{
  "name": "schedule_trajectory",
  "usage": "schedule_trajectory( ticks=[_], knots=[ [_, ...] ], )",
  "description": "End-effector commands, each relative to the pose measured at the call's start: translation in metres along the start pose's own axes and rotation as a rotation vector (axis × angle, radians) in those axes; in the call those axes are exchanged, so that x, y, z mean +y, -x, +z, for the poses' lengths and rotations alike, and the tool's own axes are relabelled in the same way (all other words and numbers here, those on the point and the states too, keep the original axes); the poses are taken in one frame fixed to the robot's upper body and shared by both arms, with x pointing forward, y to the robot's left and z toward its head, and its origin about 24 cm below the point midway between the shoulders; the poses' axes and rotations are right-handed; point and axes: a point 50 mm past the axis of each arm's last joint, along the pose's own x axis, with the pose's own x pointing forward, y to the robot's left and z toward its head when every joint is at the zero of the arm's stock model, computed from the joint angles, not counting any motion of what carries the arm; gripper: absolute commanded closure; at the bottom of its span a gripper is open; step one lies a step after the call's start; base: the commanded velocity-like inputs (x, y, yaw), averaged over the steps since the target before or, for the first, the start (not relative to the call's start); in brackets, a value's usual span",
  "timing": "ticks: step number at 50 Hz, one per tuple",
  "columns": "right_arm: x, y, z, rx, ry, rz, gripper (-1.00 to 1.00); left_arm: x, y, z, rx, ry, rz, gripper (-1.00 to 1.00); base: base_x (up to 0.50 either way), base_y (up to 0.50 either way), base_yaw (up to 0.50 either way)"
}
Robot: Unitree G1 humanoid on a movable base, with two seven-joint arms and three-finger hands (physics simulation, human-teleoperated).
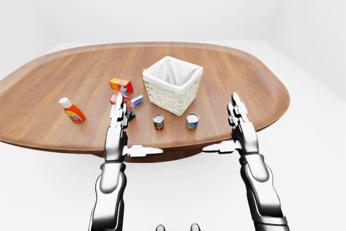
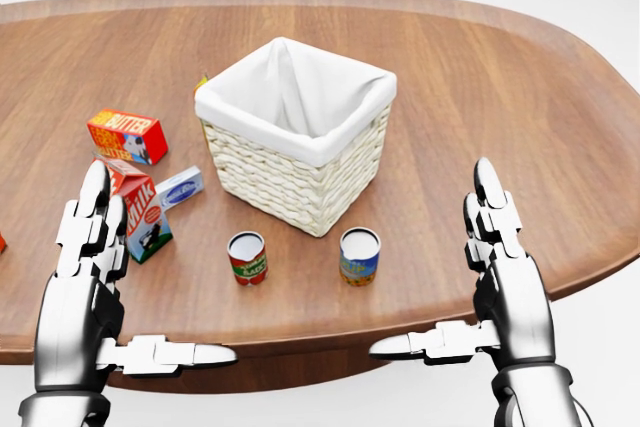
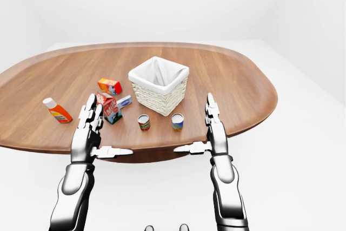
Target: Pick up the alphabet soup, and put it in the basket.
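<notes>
The alphabet soup can [image 2: 359, 256], with a blue and yellow label, stands upright on the wooden table [image 2: 480, 77], just below the basket in the head view. The white-lined wicker basket [image 2: 295, 132] stands at the table's middle and looks empty. My left hand [image 2: 150, 272] hovers open over the table's near edge, left of both cans. On the other side, my right hand [image 2: 435, 262] is also open, to the right of the soup can and not touching it. Neither hand holds anything.
A red and green can [image 2: 247, 257] stands left of the soup can. A milk carton [image 2: 140, 212], a small blue-white box [image 2: 180, 188] and a butter box [image 2: 127, 136] lie left of the basket. A ketchup bottle [image 1: 72, 110] lies far left.
</notes>
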Motion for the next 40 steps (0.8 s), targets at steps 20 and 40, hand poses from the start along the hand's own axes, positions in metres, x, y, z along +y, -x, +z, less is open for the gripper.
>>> schedule_trajectory(
  ticks=[20, 40],
  knots=[
    [0.0008, 0.0003, -0.0011, 0.001, 0.007, 0.002, -1.0, -0.0005, 0.0007, -0.0006, 0.0, -0.003, -0.003, -1.0, 0.29, 0.0, 0.0],
    [0.0003, -0.0004, -0.0026, 0.008, 0.008, 0.003, -1.0, -0.0012, 0.0004, -0.0016, 0.0, -0.005, -0.006, -1.0, 0.29, 0.0, 0.0]
  ],
)
